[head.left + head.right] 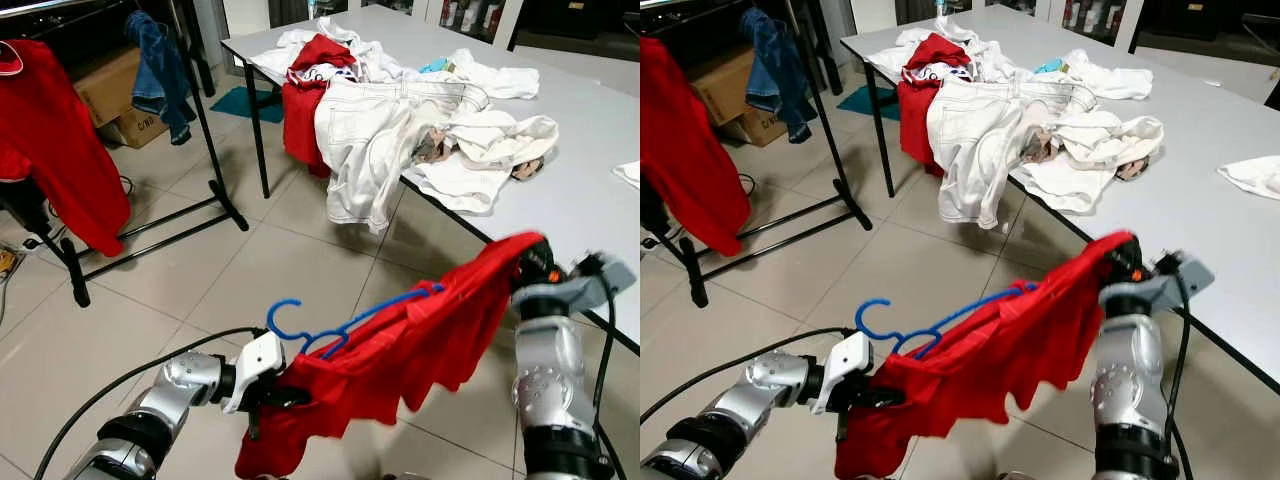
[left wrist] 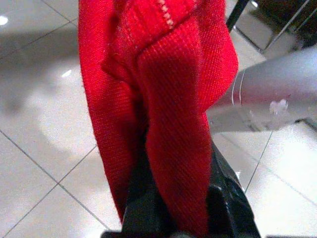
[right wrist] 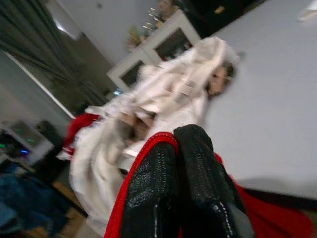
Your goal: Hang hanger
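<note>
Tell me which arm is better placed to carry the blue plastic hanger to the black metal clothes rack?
Probably left: the left gripper holds the red knit garment right below the blue plastic hanger hook, on the black metal clothes rack side. The right gripper only pinches the far edge.

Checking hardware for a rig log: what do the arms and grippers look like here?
Both arms are silver metal with rounded joint housings. The left gripper has a white block at its wrist and black fingers; a black cable loops behind that arm. The right gripper has textured black fingers, with a black cable alongside its grey wrist.
</note>
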You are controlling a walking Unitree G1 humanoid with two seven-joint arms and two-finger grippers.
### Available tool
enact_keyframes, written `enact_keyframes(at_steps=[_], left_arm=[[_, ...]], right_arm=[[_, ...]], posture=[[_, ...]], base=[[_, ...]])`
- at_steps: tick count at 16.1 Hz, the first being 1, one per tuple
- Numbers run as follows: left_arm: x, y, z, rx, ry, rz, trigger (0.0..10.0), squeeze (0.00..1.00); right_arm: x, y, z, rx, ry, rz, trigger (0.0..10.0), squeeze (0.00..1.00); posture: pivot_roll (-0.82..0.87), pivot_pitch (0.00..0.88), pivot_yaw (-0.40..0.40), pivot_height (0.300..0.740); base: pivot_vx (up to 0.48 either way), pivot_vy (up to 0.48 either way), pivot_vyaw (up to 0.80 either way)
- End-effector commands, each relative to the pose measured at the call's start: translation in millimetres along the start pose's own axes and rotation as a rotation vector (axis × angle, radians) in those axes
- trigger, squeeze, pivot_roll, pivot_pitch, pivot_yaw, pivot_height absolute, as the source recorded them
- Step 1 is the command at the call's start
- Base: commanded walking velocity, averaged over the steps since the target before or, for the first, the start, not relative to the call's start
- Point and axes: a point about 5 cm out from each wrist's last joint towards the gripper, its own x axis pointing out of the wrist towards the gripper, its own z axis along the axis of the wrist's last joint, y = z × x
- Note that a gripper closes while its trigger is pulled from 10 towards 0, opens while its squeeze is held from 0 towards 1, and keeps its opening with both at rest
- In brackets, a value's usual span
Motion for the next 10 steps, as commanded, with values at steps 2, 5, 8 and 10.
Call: enact_keyframes(at_steps=[2, 5, 8, 10], left_arm=[[-17.1, -18.0, -48.7, -0.181, 0.196, -0.021, 10.0, 0.0], [-14.6, -9.3, -48.5, -0.257, 0.179, 0.109, 10.0, 0.0], [-11.4, -8.6, -45.6, -0.285, 0.161, 0.092, 10.0, 0.0], [-6.8, -9.2, -45.2, -0.296, 0.169, 0.092, 10.0, 0.0]], right_arm=[[14.5, 23.6, 63.9, 0.071, -0.282, 0.106, 0.0, 0.0], [11.2, 37.2, 74.8, 0.216, -0.314, 0.197, 0.0, 0.0], [8.5, 46.3, 82.8, 0.272, -0.321, 0.259, 0.0, 0.0], [7.4, 54.6, 83.8, 0.305, -0.31, 0.305, 0.0, 0.0]], posture=[[-0.14, 0.0, 0.041, 0.74], [-0.15, 0.0, 0.043, 0.74], [-0.15, 0.0, 0.046, 0.74], [-0.16, 0.0, 0.046, 0.74]], base=[[0.0, 0.0, 0.0], [0.0, 0.0, 0.0], [0.0, 0.0, 0.0], [0.0, 0.0, 0.0]])
